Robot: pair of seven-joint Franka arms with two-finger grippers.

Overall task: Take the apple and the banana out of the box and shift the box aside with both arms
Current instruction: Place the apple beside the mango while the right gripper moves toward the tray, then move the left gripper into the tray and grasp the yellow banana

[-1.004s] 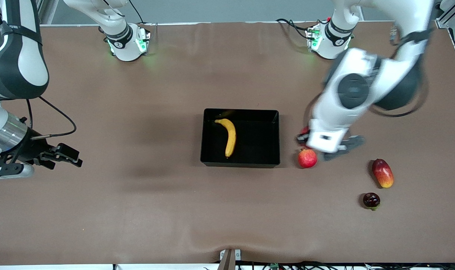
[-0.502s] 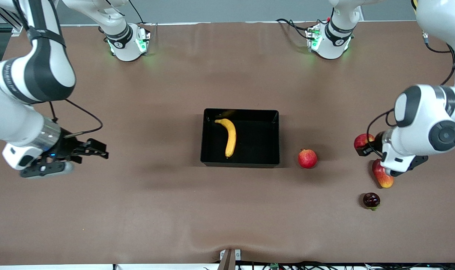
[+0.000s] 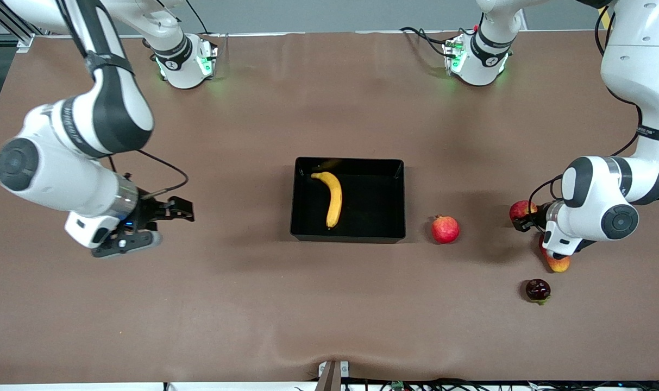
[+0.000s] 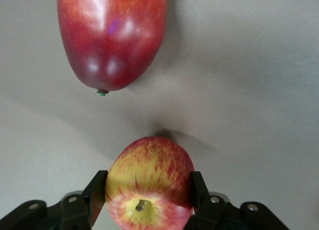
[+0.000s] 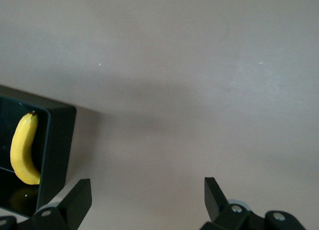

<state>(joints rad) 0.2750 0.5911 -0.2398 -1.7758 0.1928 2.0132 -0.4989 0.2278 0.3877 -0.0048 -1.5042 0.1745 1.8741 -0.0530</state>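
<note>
Nearest the front camera, toward the left arm's end of the worktop (image 3: 253,304), lies a small dark fruit (image 3: 538,290), not part of the task. Just farther from the camera is the mango (image 3: 558,264), partly hidden in the front view by the left arm's wrist.

The left gripper (image 4: 144,200) hangs low over the bare worktop just beside that mango, its jaws clamped on the apple (image 4: 149,182), one on each flank, with the stem dimple facing the wrist camera. The apple is thus already out of the box (image 3: 400,195) and well apart from it; I judge it is held low here in order to be set down near the other loose fruit, where it will not hinder the box's later slide. Whether it touches the worktop yet I cannot tell.

The pomegranate (image 3: 445,229) rests near the box's wall on the left arm's side (a look-alike, not the task's fruit).

The banana (image 3: 332,197) lies alone in the box, in the half toward the right arm, its length running from nearer the camera to farther.

The right gripper (image 5: 144,197) is over bare worktop toward the right arm's end, jaws spread wide and empty, pointed nearly straight down, probably readied for the banana.
</note>
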